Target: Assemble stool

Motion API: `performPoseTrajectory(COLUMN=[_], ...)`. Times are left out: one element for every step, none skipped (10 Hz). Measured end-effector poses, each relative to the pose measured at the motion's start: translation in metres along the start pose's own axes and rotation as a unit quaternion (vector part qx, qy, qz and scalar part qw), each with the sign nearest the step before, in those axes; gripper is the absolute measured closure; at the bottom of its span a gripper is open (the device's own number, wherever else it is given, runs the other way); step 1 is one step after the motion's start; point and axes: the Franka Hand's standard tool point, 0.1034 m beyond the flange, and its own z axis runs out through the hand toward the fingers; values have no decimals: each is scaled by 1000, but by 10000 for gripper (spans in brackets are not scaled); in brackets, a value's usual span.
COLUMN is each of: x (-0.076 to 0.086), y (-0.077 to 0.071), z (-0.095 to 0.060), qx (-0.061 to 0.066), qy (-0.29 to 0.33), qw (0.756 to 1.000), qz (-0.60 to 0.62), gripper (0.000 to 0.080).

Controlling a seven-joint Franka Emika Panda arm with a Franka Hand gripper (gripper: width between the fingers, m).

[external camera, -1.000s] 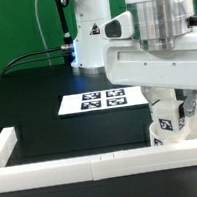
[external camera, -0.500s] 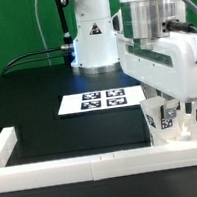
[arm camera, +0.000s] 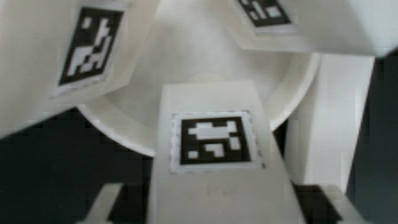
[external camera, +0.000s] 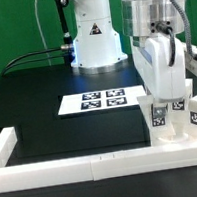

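The arm reaches straight down, its tool among the stool legs; grip unclear.

white arm, grey metal wrist ring, black triangle marking on base.

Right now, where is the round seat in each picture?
Exterior view: the seat barely peeks out low on the exterior view's right, behind the rail, mostly hidden by the arm and legs.
Wrist view: the seat fills the middle as a big white disc.
Shared landmark: the tagged leg in front of the seat.
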Motion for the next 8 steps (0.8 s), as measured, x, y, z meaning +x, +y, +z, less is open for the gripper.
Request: performPoseTrajectory(x=[0, 0, 0, 0, 4, 7, 9, 8], y=[0, 0, 0, -2, -5, -9, -12, -10], z=[1, -1, -7, -18, -35, -47, -51, -48], qx=[0, 1, 6, 15, 27, 35, 39, 37], qy=[0, -1, -8, -18, -29, -34, -34, -33], qw=[1000, 1000, 1000, 1000, 999, 999, 998, 998], qz=[-3, -5, -6, -9, -18, -25, -27, -29], gripper=[463, 242, 242, 168, 155, 155, 151, 151])
